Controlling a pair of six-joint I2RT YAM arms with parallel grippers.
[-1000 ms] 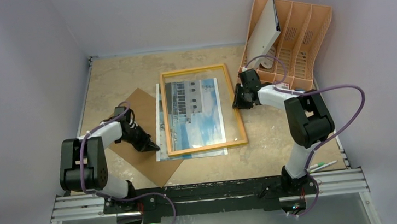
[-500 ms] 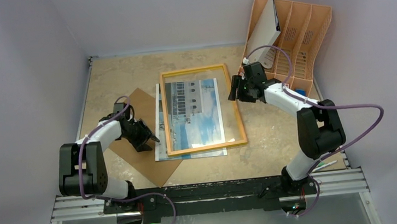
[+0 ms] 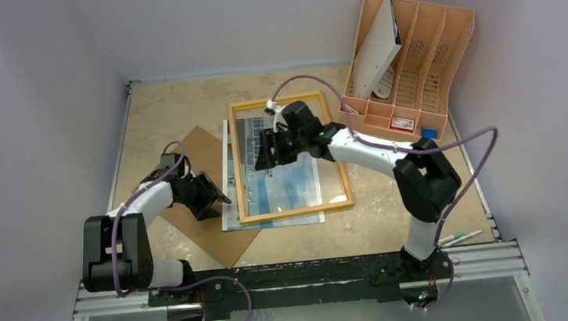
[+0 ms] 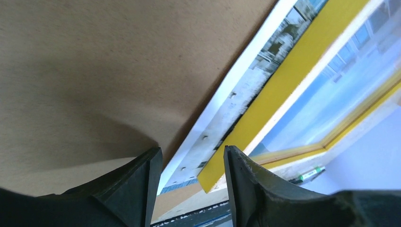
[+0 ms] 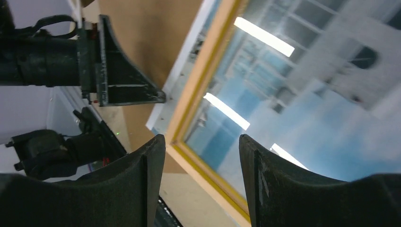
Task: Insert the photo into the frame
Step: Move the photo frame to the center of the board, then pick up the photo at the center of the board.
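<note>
The photo [image 3: 271, 222] lies flat on the tabletop [image 3: 158, 110], under the frame [image 3: 297, 209]. Only its left and near margins show outside the frame. To me it looks thin, light and easy to crease, so I would take it gently at the free left margin. The frame seems stiff, and its rails should give a firm hold. The left claw [image 3: 212, 201], just left of the frame beside that margin, stands partly open and empty. The right claw [image 3: 263, 153] hovers above the frame's middle, also parted, holding nothing.
</note>
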